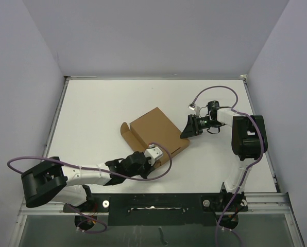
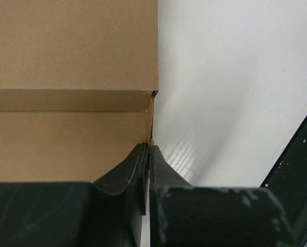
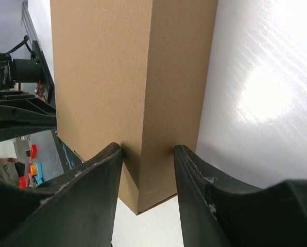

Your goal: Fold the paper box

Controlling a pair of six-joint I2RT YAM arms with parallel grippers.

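The paper box (image 1: 153, 128) is a brown cardboard carton lying slantwise mid-table, with an open flap at its left end. My left gripper (image 1: 154, 153) is at its near corner. In the left wrist view the gripper (image 2: 150, 147) is shut, its tips pinching the thin edge of a wall of the box (image 2: 66, 51). My right gripper (image 1: 187, 131) is at the box's right corner. Seen from the right wrist, the gripper (image 3: 147, 150) straddles a corner edge of the box (image 3: 117, 67), one finger pressed on each face.
The white table (image 1: 102, 108) is ringed by pale walls on three sides. A black rail (image 1: 158, 203) runs along the near edge and shows at the right of the left wrist view (image 2: 297, 154). The right arm's base (image 1: 210, 203) stands at the right.
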